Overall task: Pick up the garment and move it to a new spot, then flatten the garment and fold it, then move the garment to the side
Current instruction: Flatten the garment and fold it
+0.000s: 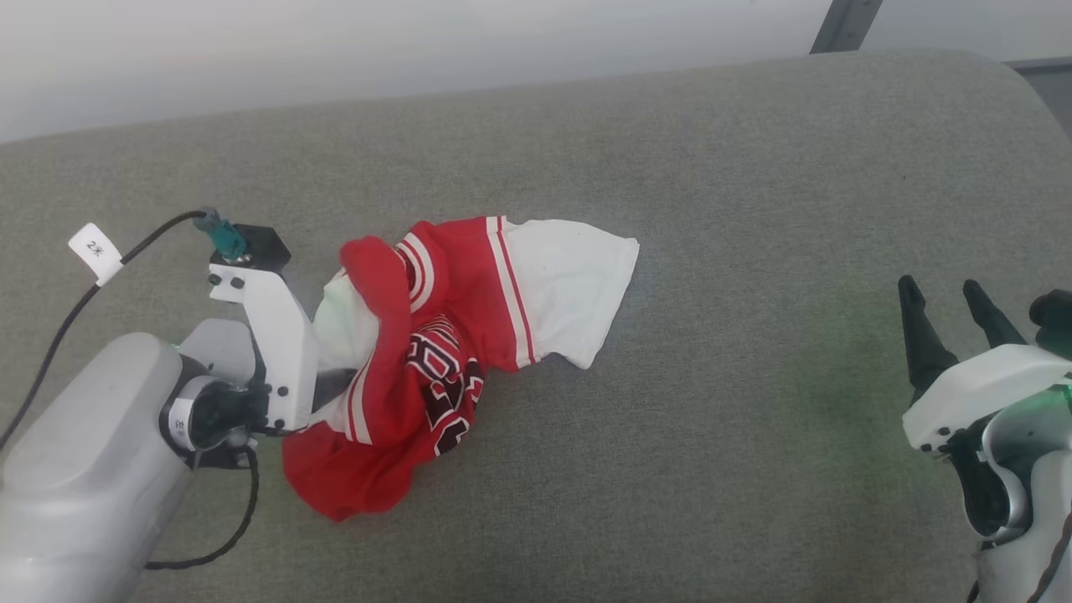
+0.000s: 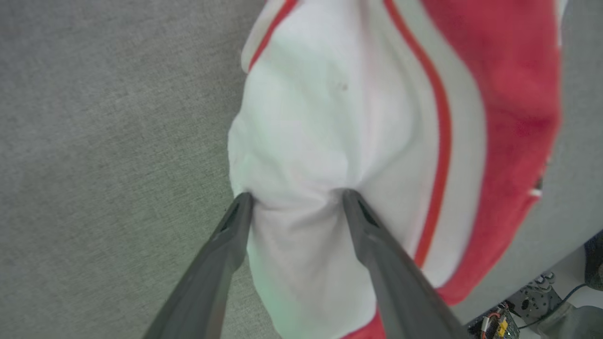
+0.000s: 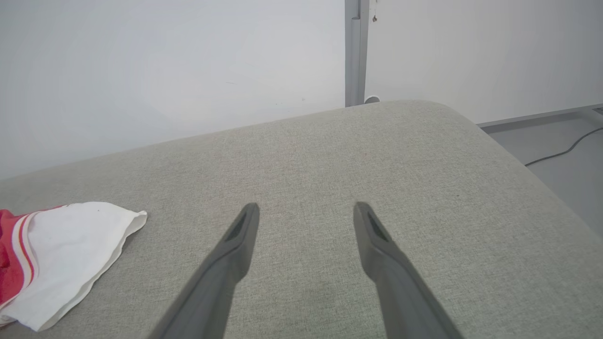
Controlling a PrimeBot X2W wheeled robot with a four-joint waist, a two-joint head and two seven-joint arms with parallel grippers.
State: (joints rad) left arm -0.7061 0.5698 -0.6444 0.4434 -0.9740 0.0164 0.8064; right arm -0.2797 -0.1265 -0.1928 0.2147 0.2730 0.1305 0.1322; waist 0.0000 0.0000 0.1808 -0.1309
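Red jersey-style T-shirt (image 1: 435,352) with white sleeves, striped trim and black-and-white block lettering: crumpled in a heap left of centre on the grey-green woven worktop (image 1: 754,209), one white sleeve spread flat toward the middle.

Left gripper (image 2: 294,195): jaws released and wide, straddling a bunched fold of white sleeve cloth, tips pressed into it. The left wrist view gives this contact; in the head view a dark finger shows past the pale wrist housing (image 1: 276,335).

Right gripper (image 1: 940,289): jaws released, over bare worktop, well apart from the shirt. The right wrist view catches the spread sleeve's edge at its far left.
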